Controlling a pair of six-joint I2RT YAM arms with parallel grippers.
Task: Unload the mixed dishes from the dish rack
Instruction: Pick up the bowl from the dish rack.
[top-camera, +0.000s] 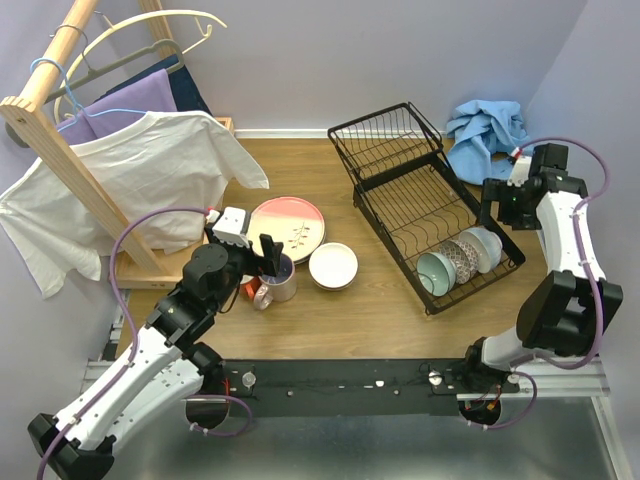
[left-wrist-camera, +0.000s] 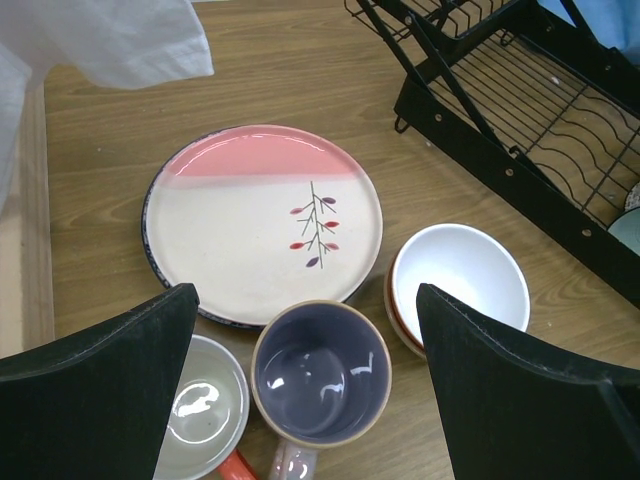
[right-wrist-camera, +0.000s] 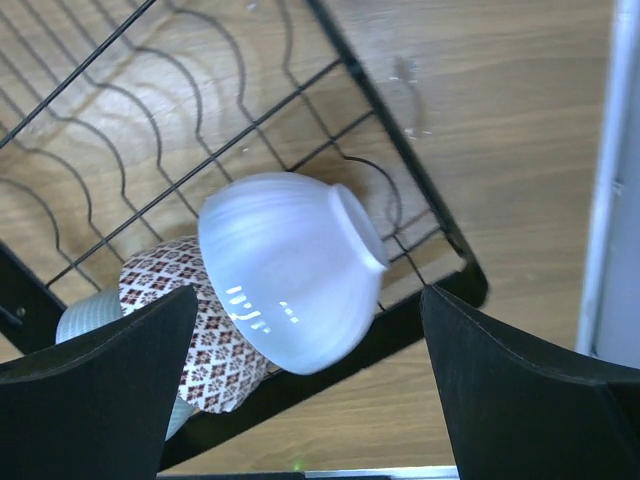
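Three sit in the dish rack (top-camera: 410, 200) at four o'clock: white bowl (right-wrist-camera: 290, 280), patterned bowl (right-wrist-camera: 215, 350), pale-green bowl (top-camera: 435, 272), beneath the spread right gripper (right-wrist-camera: 310, 295). Left gripper (left-wrist-camera: 307, 300), spread too, hovers over purple-inside mug (left-wrist-camera: 320, 375) at eight o'clock.

No writing, label, brand or number can be read anywhere; the pink-and-cream plate (left-wrist-camera: 262, 225) bears only a painted leaf sprig, the patterned bowl (right-wrist-camera: 225, 360) only a diamond print
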